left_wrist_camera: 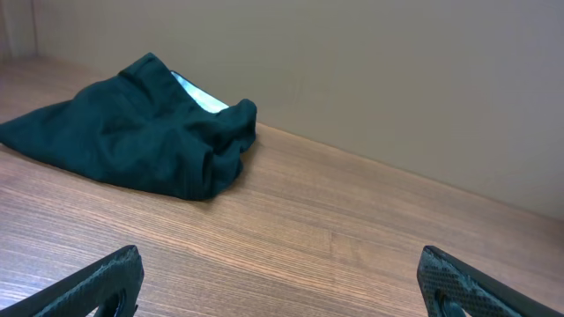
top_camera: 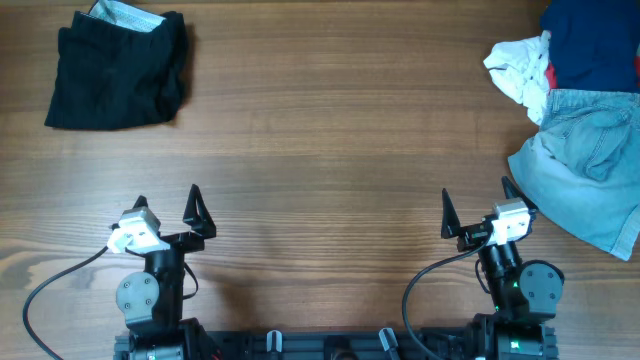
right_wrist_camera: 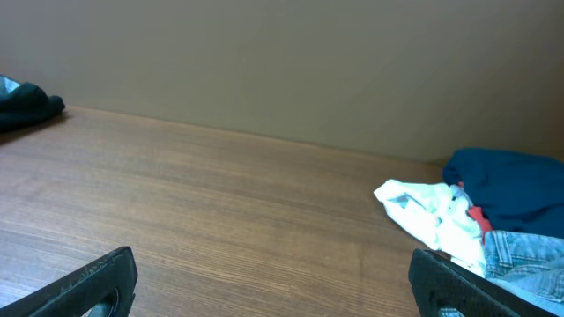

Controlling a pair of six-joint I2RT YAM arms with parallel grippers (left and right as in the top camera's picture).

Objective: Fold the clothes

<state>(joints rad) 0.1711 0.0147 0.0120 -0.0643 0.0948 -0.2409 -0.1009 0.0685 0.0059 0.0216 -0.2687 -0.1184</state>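
Most grey lining (top_camera: 125, 16) hides inside the bunched black clothes (top_camera: 115, 75).

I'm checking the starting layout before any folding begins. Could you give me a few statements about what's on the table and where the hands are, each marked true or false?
1. The black shorts lie in the far left corner of the table. True.
2. The left hand is gripping the black shorts. False: it is open, empty and well apart from them.
3. The denim shorts lie on the right side, beside a white cloth. True.
4. The right hand is shut. False: it is open and holds nothing.
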